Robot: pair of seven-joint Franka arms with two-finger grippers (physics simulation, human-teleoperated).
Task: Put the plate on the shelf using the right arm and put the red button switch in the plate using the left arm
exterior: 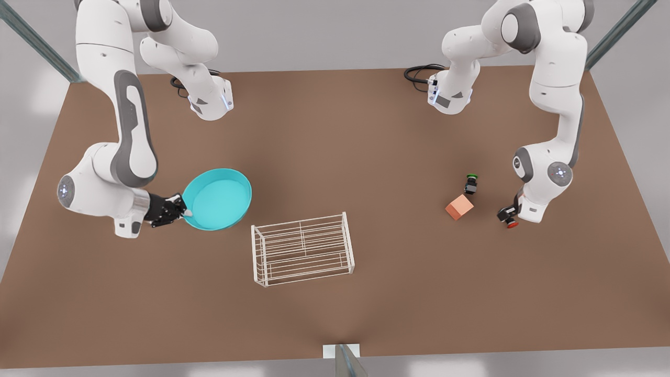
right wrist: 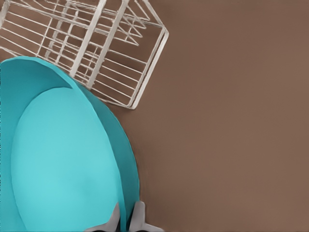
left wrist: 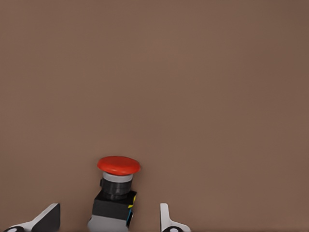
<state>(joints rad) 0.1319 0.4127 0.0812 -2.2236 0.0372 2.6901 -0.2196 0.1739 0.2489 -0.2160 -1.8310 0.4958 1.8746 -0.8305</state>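
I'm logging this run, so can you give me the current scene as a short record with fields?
plate: turquoise plate, tilted, held by its rim, not yet on the shelf
right gripper: right gripper shut on the plate's rim, at the front view's left
shelf: white wire shelf on the brown table, nothing on it
red button switch: red button switch between open fingers, not gripped
left gripper: left gripper open, at the front view's right
other items: green button and orange cube nearby
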